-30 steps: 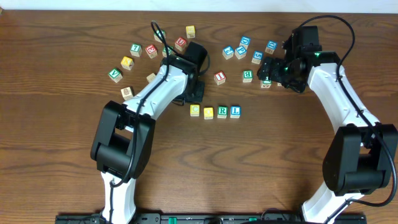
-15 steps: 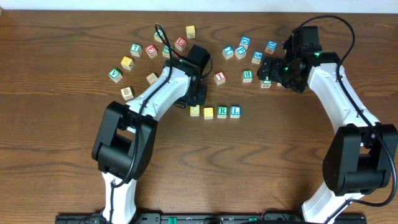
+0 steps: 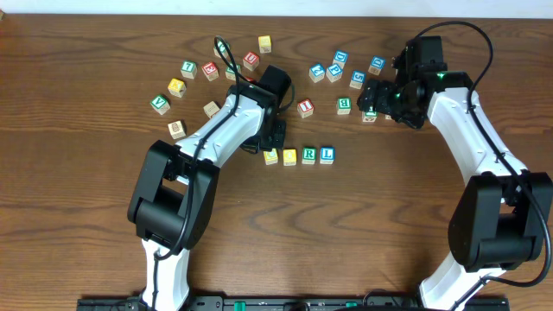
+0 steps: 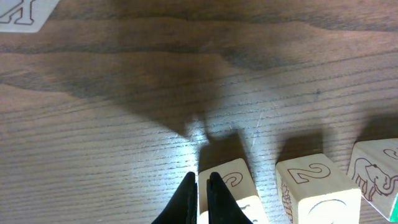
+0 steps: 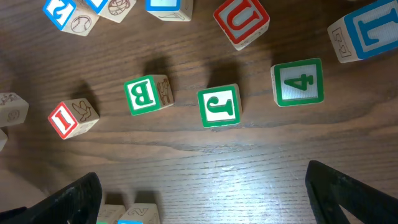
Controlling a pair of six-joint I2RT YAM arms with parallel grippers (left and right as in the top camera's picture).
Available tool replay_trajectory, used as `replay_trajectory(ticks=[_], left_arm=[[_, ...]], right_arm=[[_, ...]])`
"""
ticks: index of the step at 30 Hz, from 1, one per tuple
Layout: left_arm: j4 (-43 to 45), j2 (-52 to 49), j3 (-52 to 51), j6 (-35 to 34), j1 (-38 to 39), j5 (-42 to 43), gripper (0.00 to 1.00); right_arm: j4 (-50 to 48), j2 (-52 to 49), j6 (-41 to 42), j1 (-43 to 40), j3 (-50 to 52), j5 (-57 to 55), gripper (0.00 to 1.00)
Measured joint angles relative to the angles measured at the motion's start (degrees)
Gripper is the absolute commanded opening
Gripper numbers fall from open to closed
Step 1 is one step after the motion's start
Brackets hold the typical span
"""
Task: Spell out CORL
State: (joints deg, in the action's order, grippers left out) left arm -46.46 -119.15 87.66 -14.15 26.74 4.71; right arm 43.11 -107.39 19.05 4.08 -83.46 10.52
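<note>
Four cubes stand in a row: a yellow cube (image 3: 271, 156), a second yellow cube (image 3: 289, 156), the green R cube (image 3: 308, 155) and the blue L cube (image 3: 327, 155). My left gripper (image 3: 265, 147) is shut with nothing in it. In the left wrist view the left gripper (image 4: 203, 182) has its tips against the left side of the first cube (image 4: 235, 186), with the second cube (image 4: 314, 186) beside it. My right gripper (image 3: 371, 102) hangs open and empty over the scattered cubes at the back right. In its wrist view the right gripper (image 5: 202, 177) shows bare wood between the fingers.
Loose letter cubes lie scattered behind the row: a red I (image 3: 305, 107), a green B (image 3: 344, 104), blue ones (image 3: 335, 69), and a green V (image 3: 160, 104) to the left. Under the right wrist are a green B (image 5: 146, 94), J (image 5: 219, 106) and 4 (image 5: 297, 81).
My left gripper has moved down to the left end of the row, still shut. The first yellow cube has shifted slightly into line. The right arm has not moved.
</note>
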Motion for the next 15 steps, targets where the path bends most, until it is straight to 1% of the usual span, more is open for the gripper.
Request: replay_trajectory(ticks=[15], left_arm=[[0.2, 0.0, 0.0, -0.6, 0.5, 0.8, 0.07]], right_arm=[[0.0, 0.0, 0.0, 0.0, 0.0, 0.0, 0.99]])
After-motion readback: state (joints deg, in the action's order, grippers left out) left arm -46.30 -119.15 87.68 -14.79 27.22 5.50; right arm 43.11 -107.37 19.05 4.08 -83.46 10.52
